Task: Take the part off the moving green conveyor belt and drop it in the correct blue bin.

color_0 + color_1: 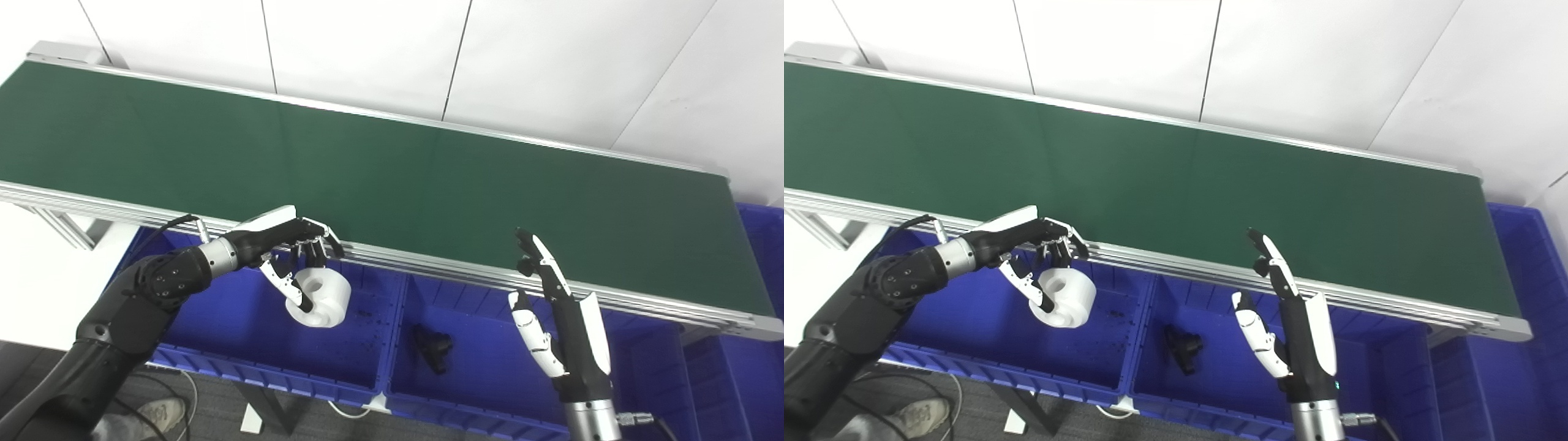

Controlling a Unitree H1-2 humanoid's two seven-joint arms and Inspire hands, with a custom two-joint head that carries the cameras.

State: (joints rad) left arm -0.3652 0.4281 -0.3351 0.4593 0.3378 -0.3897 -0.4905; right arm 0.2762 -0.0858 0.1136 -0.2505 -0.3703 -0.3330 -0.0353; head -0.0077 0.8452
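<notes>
A white cylindrical part (323, 298) with a centre hole hangs above the left blue bin (208, 334), just below the conveyor's near rail. My left hand (288, 245) is shut on it, fingers curled on its top and the thumb across its face. My right hand (551, 306) is open and empty, fingers pointing up, over the middle blue bin (490, 373). The green conveyor belt (392, 177) carries nothing in view.
A small black part (433, 346) lies in the middle bin. A third blue bin (762, 245) stands at the far right end of the belt. The aluminium rail (429, 263) runs along the belt's near edge above the bins. A white wall stands behind.
</notes>
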